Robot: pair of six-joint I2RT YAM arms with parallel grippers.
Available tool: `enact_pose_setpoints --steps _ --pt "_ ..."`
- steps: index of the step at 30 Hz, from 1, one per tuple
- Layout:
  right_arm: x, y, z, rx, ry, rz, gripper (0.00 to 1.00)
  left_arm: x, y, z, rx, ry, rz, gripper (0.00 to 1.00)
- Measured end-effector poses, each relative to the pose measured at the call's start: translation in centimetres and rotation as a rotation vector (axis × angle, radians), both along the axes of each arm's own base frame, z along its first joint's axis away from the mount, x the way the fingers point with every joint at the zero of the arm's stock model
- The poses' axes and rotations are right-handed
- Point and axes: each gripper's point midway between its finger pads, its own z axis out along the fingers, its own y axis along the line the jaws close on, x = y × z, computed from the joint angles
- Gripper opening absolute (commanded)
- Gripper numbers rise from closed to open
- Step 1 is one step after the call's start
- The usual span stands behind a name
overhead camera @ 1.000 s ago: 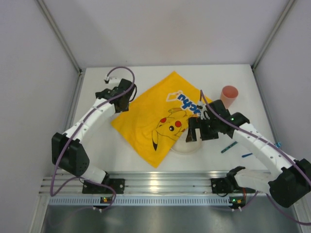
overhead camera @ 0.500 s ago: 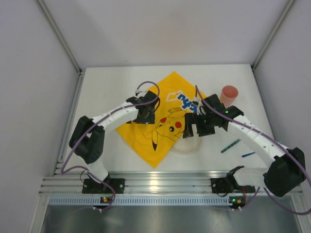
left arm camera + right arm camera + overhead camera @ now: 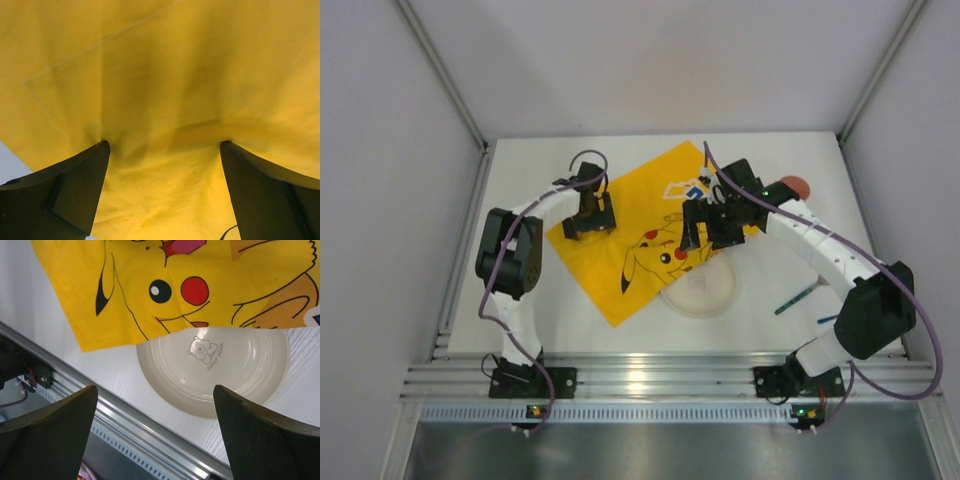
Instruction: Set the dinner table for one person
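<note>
While the dinner table [image 3: 620, 160] lies plain, white and matte beneath both arms, the yellow cloth [image 3: 630, 215] sits skewed at its middle, long axis running from the near edge toward the far-right corner, and overlaps the plate [image 3: 215, 370]. Your left gripper [image 3: 162, 145], jaws wide, is nearest, with its tips on the cloth; the right gripper [image 3: 155, 390] hangs wide above the plate.

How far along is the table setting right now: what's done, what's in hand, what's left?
Done: the yellow cloth is on the dinner table, but askew and overlapping the plate. In hand: left gripper, open, fingertips on the cloth; right gripper open above it. Left: square the cloth, then set plate, pink cup and two utensils.
</note>
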Motion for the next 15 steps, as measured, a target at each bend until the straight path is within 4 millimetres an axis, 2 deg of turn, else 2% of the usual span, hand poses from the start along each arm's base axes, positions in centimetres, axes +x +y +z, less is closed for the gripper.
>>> enact_pose_setpoints --steps 2,5,8,11,13,15 --pt "0.4 0.2 -0.6 -0.013 0.022 0.0 1.0 2.3 0.5 0.1 -0.003 -0.013 0.004 0.98" --pt "1.5 0.8 -1.0 -0.026 0.039 0.004 1.0 7.4 1.7 0.4 -0.014 -0.061 0.017 0.99" --pt "2.9 1.4 -1.1 -0.035 0.041 0.002 1.0 12.1 2.8 0.9 -0.007 -0.117 0.014 0.99" --pt "4.9 2.2 -1.3 -0.036 0.045 -0.005 0.98 15.8 3.2 1.7 -0.004 -0.16 0.006 0.99" --pt "6.5 2.6 -1.7 -0.037 0.047 -0.014 0.98 17.0 3.0 2.6 -0.01 -0.186 -0.002 0.99" --pt "8.2 2.7 -2.3 -0.04 0.055 -0.031 0.98 16.9 2.2 4.1 -0.025 -0.199 -0.018 0.99"
